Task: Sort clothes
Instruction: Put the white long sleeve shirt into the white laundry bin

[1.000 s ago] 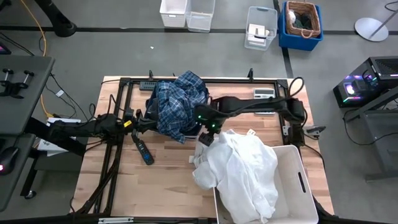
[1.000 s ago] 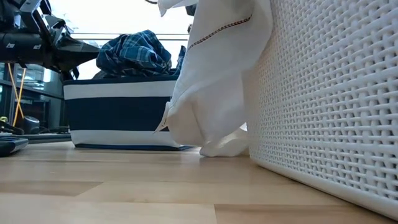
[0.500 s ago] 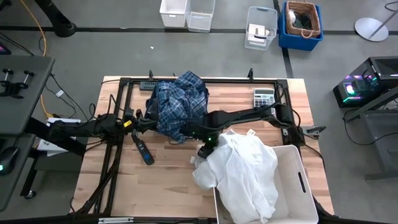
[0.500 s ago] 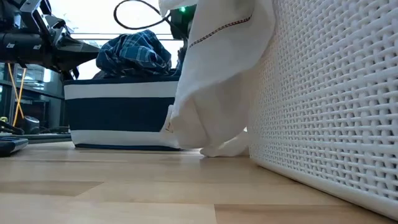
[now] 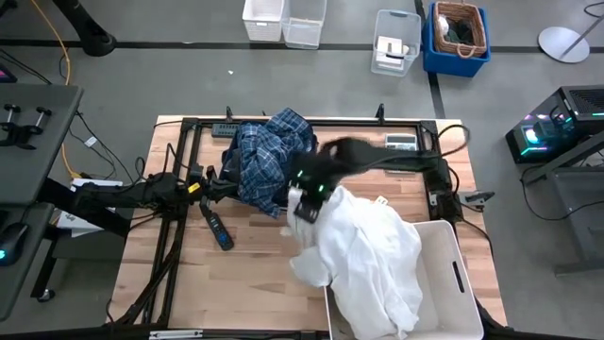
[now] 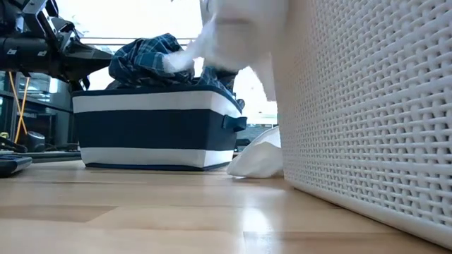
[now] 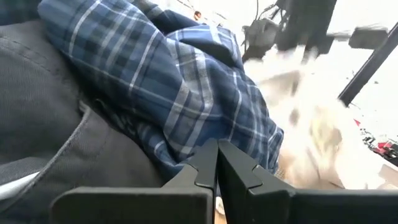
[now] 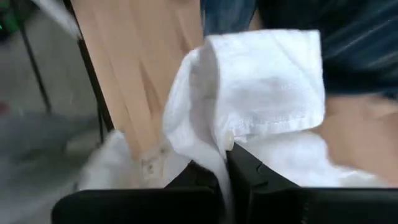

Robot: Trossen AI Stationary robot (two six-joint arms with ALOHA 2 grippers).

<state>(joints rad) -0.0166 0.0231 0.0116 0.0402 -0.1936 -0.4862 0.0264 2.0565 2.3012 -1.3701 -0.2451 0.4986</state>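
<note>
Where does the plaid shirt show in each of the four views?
High view: plaid shirt at table centre-back, between the arms.
Low view: heaped atop the dark blue bin, left of centre.
Left wrist view: fills the upper middle, over a dark grey piece.
Right wrist view: only a blue blur at the top edge; cannot confirm.
Shared landmark: the white shirt.

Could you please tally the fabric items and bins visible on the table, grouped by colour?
White garments, one bunched mass: 1 (white shirt, pinched by the right end effector)
Blue-white plaid: 1 (plaid shirt)
Dark grey: 1 (grey garment)
Dark blue bins: 1 (blue bin)
White bins: 1 (white bin)
Total: 5
</note>
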